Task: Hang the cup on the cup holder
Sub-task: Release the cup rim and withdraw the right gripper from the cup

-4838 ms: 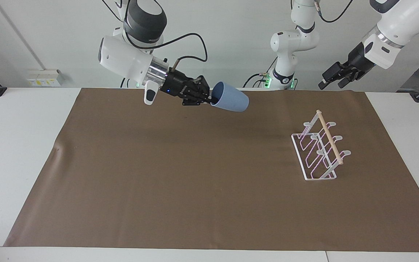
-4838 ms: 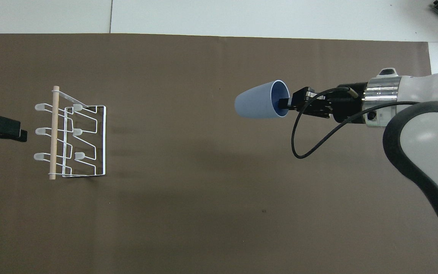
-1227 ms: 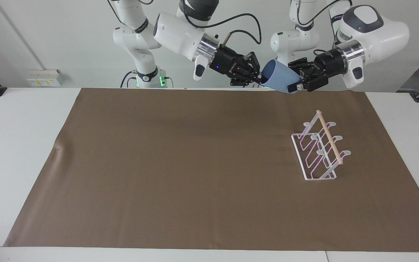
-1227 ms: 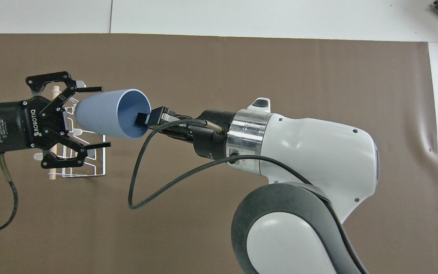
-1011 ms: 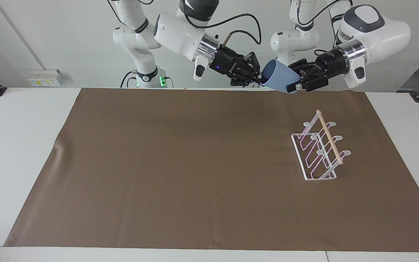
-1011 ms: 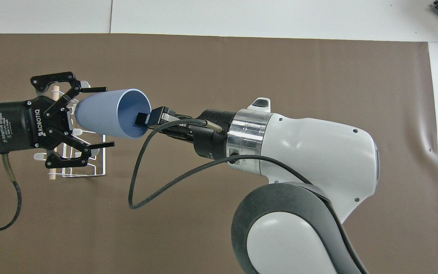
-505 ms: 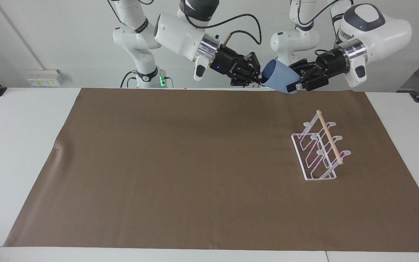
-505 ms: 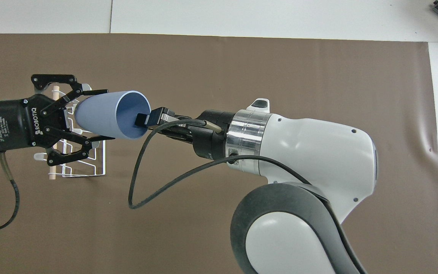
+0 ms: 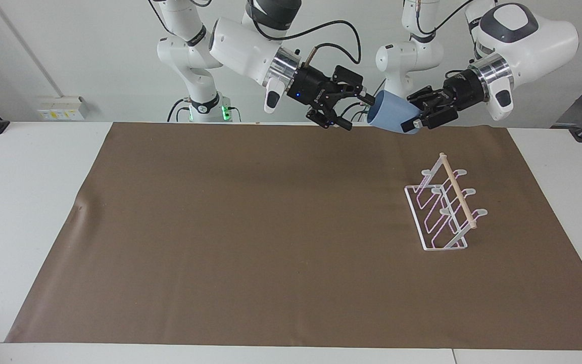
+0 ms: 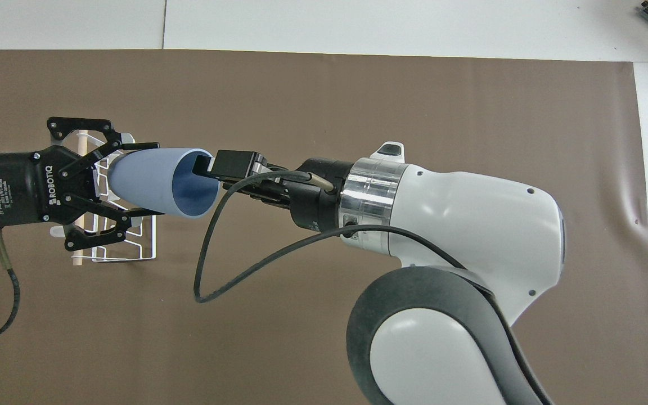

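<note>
Left gripper [image 9: 414,115] fingers [image 10: 145,145] clamp one cup [image 9: 391,117] — right gripper [image 9: 357,112] spread.

I see a white table [image 9: 28,202] covered by a brown mat [image 9: 250,237], a plain white wall [image 9: 68,50] with a socket box [image 9: 61,107].

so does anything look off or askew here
Nothing stands out. The cup is in the air in the left claw, the right claw open beside it, and the cup holder stands upright on the mat.
</note>
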{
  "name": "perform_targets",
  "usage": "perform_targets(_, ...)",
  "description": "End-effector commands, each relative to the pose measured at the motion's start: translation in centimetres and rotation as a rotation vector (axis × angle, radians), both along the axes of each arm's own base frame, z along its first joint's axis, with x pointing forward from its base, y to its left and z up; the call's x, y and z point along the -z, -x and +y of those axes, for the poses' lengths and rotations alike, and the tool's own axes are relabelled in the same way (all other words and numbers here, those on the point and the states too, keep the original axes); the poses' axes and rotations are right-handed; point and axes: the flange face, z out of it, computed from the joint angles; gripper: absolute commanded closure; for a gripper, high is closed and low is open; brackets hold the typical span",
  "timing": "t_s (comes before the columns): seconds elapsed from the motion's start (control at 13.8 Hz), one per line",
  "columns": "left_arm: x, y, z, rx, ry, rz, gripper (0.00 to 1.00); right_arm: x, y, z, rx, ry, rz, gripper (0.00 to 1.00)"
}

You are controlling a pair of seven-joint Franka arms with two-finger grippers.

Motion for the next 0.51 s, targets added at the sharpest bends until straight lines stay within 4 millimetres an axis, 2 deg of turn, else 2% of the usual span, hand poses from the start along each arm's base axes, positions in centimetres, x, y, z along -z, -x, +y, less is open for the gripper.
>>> perform_targets(0.0, -0.3, 0.3, 1.3, 0.054, -0.132, -0.071, 1.0, 0.2, -1.8, -3.0, 0.073, 0.002, 0.005, 0.0)
perform_targets(0.29, -0.2, -0.5, 1.8, 0.095, -0.416, -0.174, 1.0, 1.2, -5.1, -9.8, 0.137, 0.146, -0.103, 0.0)
perform_targets(0.43, -0.1, -0.8, 0.2, 0.134, -0.55, -0.246, 1.0, 1.8, -6.5, -12.8, 0.135, 0.309, -0.182, 0.0)
